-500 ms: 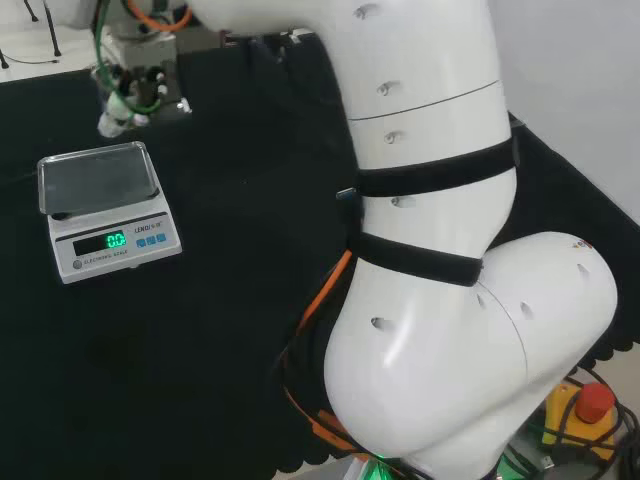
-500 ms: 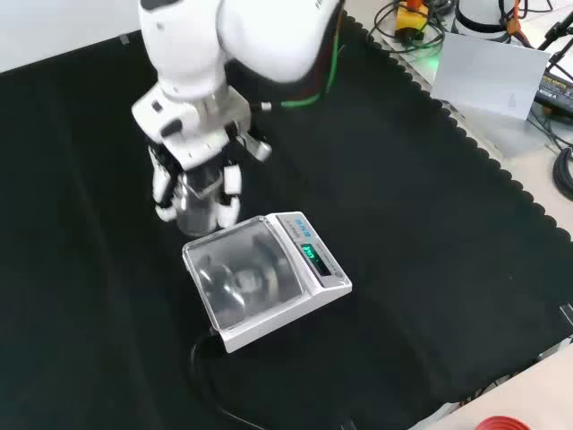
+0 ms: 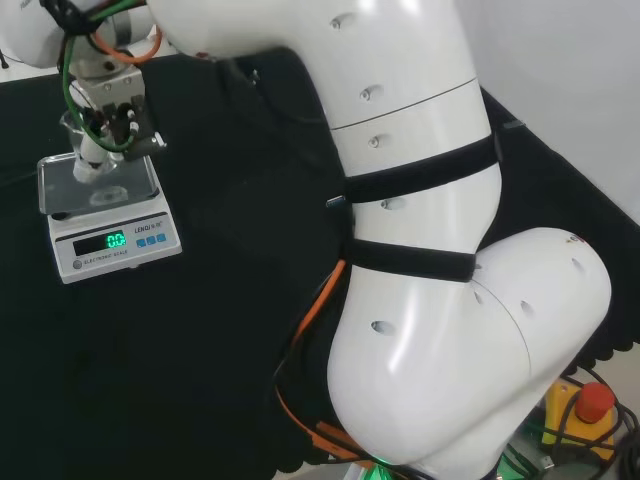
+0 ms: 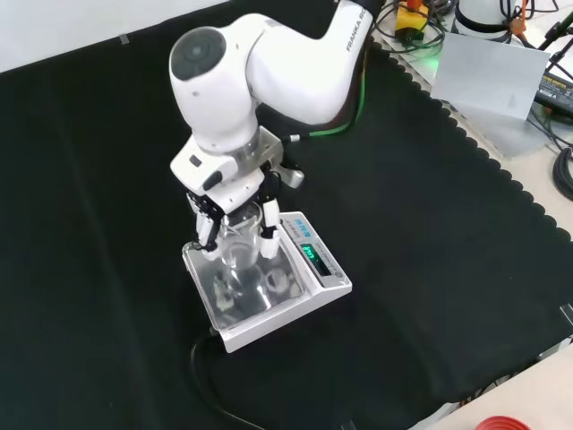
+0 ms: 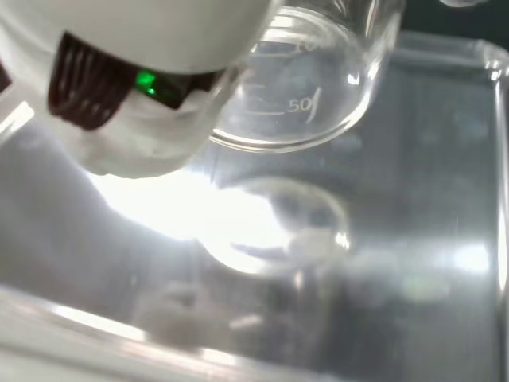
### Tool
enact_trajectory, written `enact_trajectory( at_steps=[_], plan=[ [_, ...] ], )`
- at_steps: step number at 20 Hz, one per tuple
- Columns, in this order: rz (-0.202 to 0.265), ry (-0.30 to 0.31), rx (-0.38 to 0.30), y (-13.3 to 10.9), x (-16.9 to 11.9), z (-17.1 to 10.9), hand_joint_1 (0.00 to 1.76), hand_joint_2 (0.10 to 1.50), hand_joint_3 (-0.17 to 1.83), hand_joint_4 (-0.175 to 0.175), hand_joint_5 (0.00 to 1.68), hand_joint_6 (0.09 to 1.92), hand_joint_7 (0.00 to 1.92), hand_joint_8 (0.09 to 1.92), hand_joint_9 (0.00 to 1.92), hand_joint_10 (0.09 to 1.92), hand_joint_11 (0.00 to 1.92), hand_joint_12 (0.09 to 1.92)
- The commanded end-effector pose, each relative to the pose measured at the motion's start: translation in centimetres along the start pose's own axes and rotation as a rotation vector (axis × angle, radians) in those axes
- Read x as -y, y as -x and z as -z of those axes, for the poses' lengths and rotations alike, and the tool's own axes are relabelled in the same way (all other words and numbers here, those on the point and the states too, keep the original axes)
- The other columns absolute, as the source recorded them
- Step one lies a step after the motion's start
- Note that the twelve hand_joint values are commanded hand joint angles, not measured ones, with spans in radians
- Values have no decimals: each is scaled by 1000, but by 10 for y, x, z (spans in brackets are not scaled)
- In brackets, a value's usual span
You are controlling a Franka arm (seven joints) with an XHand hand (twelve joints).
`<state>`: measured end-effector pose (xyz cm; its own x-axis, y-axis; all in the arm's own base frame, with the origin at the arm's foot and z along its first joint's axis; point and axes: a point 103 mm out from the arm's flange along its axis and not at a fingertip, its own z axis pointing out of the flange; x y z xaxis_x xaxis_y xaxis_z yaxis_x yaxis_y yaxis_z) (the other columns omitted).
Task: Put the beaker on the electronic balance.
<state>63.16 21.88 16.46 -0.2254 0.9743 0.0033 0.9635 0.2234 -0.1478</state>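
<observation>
From the front view I see the hand (image 4: pixel 235 193) with its fingers curled round the clear beaker (image 4: pixel 240 236), holding it upright over the steel pan of the electronic balance (image 4: pixel 269 285). My wrist view adds what that one can't: the beaker's base (image 5: pixel 296 95) hangs just above the pan, its reflection below it. The beaker looks empty. In the head view it sits over the pan's back edge.

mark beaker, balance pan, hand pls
beaker (image 4: pixel 240 240): front view, on its clear glass wall.
balance pan (image 4: pixel 255 287): front view, on bare shiny plate.
hand (image 4: pixel 266 235): front view, on a finger beside the glass.
</observation>
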Motion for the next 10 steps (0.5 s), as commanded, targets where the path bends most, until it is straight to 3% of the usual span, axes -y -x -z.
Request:
enact_trajectory(
  at_steps=[1, 7, 8, 9, 10],
  plan=[
    [-2, -48, 21, -1, 5, -20, 1307, 827, 304, -175, 1273, 535, 1317, 504, 1574, 161, 1528, 659],
    [5, -68, 20, -4, 1, -30, 1307, 834, 290, -175, 1273, 531, 1317, 500, 1575, 156, 1528, 656],
    [7, -76, 20, -4, 0, -30, 1271, 785, 365, -146, 1313, 485, 1305, 542, 1578, 151, 1524, 657],
    [10, -85, 17, -4, 0, -29, 1235, 735, 439, -87, 1351, 439, 1283, 588, 1573, 142, 1503, 663],
    [14, -96, 16, -3, 0, -28, 1219, 643, 504, -9, 1288, 485, 1230, 637, 1548, 126, 1425, 722]
  ],
)
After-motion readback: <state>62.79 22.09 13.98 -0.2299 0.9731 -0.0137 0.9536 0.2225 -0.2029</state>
